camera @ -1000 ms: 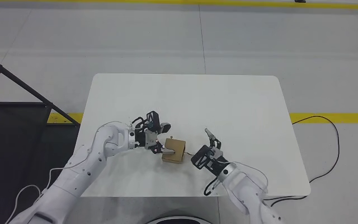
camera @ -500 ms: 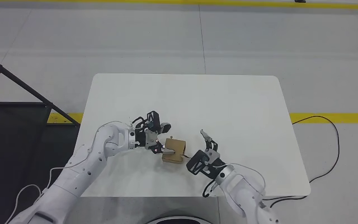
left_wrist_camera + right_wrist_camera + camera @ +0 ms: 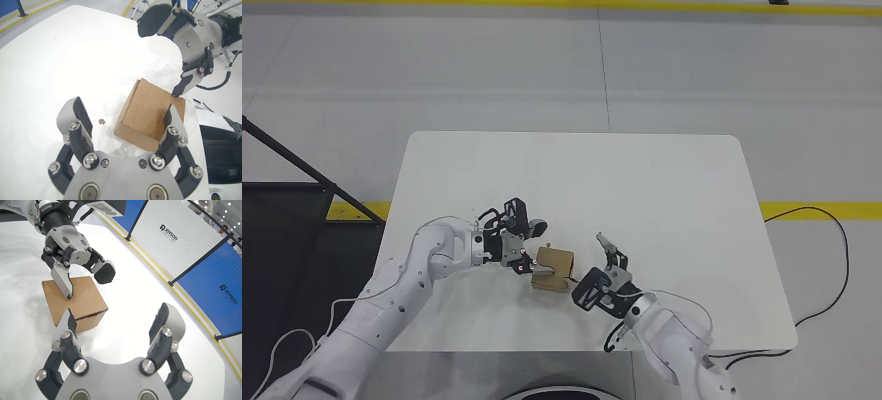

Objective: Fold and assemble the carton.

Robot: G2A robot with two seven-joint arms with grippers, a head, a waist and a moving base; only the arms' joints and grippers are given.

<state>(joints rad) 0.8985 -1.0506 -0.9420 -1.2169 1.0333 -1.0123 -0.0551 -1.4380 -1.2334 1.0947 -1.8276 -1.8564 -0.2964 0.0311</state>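
Note:
A small brown carton (image 3: 553, 270), folded into a closed cube, sits on the white table (image 3: 662, 190) near its front edge. My left gripper (image 3: 531, 251) is open at the carton's left side. In the left wrist view one fingertip (image 3: 171, 113) hangs above the carton (image 3: 149, 111) top, and the other finger hangs over bare table. My right gripper (image 3: 591, 266) is open at the carton's right side. Seen from the left wrist, the right gripper (image 3: 162, 60) has one fingertip above the carton's far top edge. In the right wrist view the carton (image 3: 75, 298) lies between my right gripper (image 3: 115, 319) and the left gripper (image 3: 86, 283).
A tiny brown scrap (image 3: 102, 121) lies on the table beside the carton. The table's front edge runs close behind both arms. Blue and white panels (image 3: 181, 237) on black stands are on the floor beyond the table, behind yellow floor lines.
My right gripper has moved left, closing the gap until its finger is above the carton. The left gripper and the carton have stayed where they were.

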